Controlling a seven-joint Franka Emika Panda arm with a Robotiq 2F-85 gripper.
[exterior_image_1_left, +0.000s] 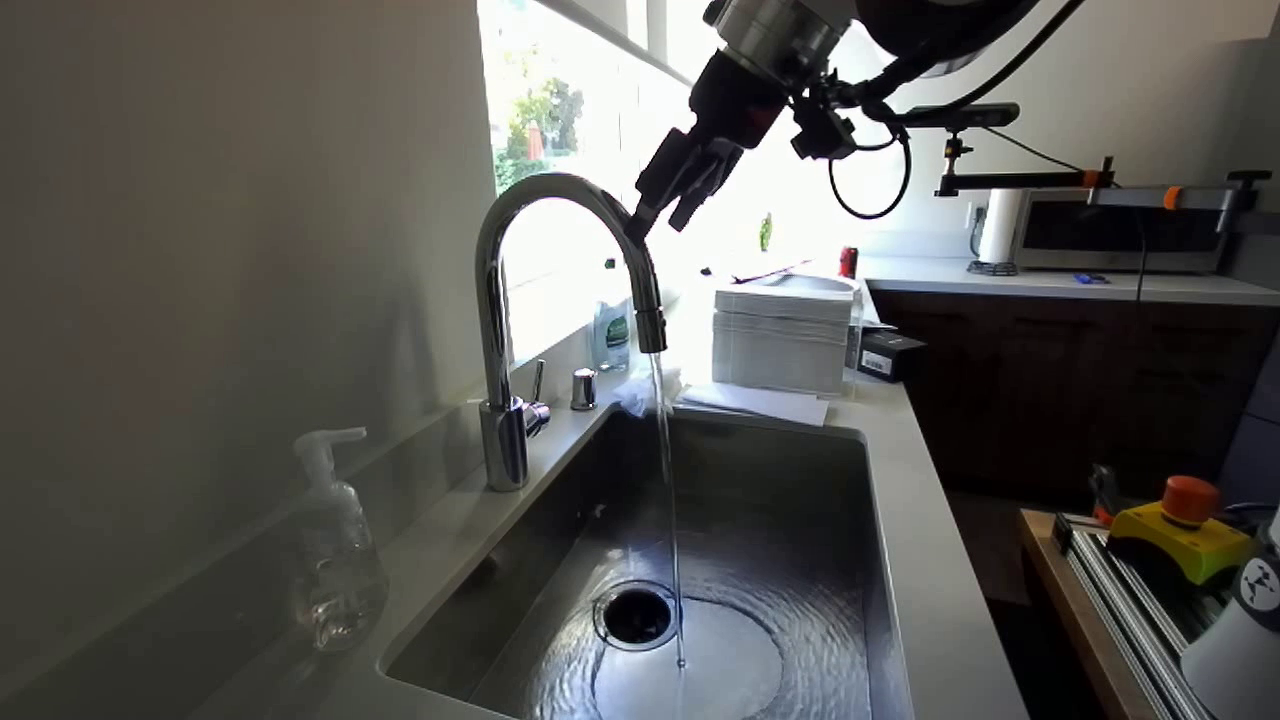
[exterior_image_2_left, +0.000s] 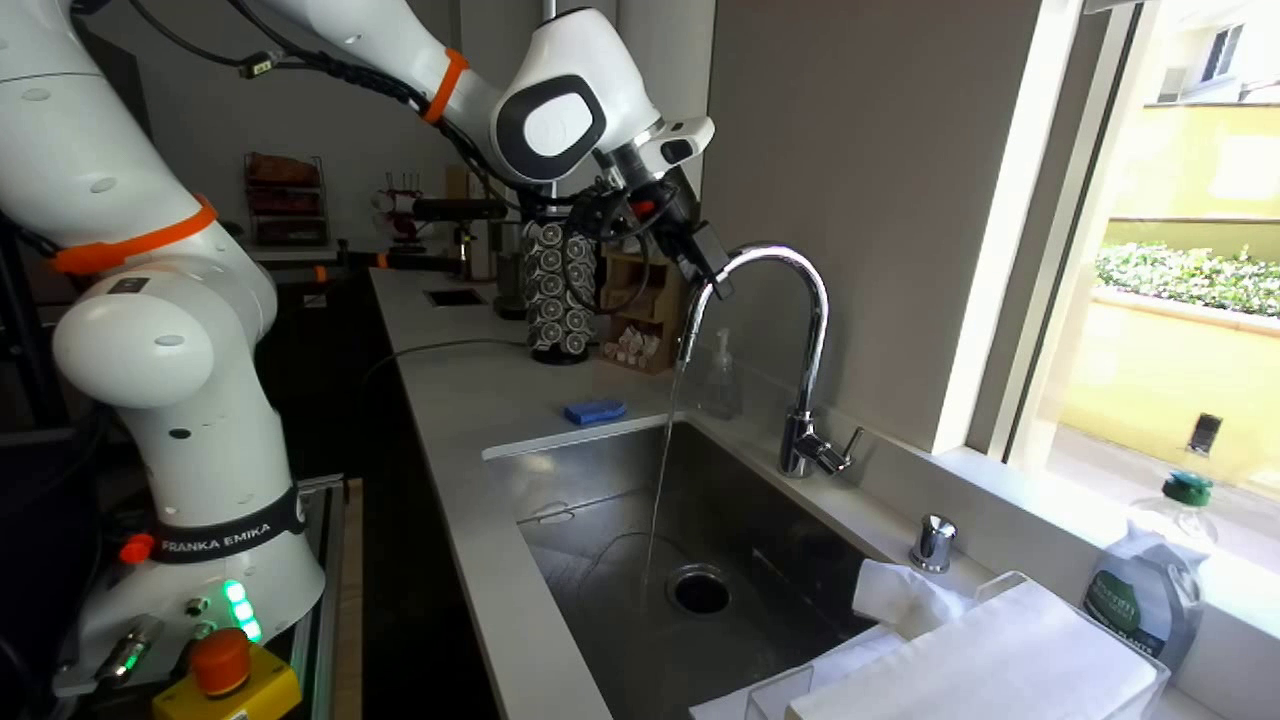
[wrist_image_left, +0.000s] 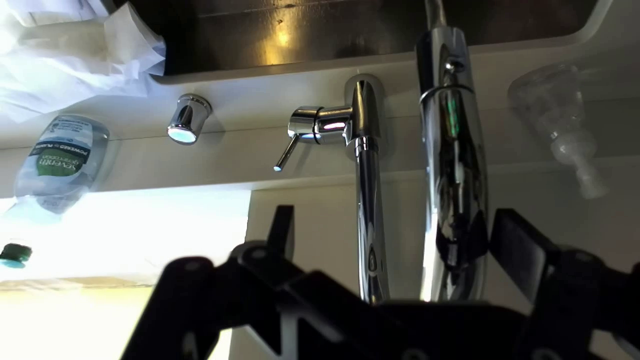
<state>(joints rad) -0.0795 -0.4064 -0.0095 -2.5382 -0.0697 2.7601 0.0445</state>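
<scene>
My black gripper (exterior_image_1_left: 660, 222) is open, its fingers wide apart, high over the sink at the bend of a chrome faucet (exterior_image_1_left: 490, 300). In the wrist view the gripper (wrist_image_left: 393, 220) has the faucet's spout (wrist_image_left: 454, 140) between its fingers as seen, close to the right finger; I cannot tell whether they touch. The faucet's upright neck shows further back. The faucet lever (wrist_image_left: 320, 125) is left of the neck. In an exterior view the gripper (exterior_image_2_left: 712, 280) is at the arch. A thin stream of water (exterior_image_1_left: 667, 450) runs from the spout into the steel sink (exterior_image_1_left: 780, 500).
A clear soap dispenser (exterior_image_1_left: 340, 560) stands by the wall. A dish soap bottle (exterior_image_2_left: 1145, 590), a chrome cap (exterior_image_2_left: 934, 543) and a paper stack in a clear holder (exterior_image_1_left: 785, 340) line the counter. A blue sponge (exterior_image_2_left: 595, 411) and a capsule rack (exterior_image_2_left: 557, 290) are beyond the sink.
</scene>
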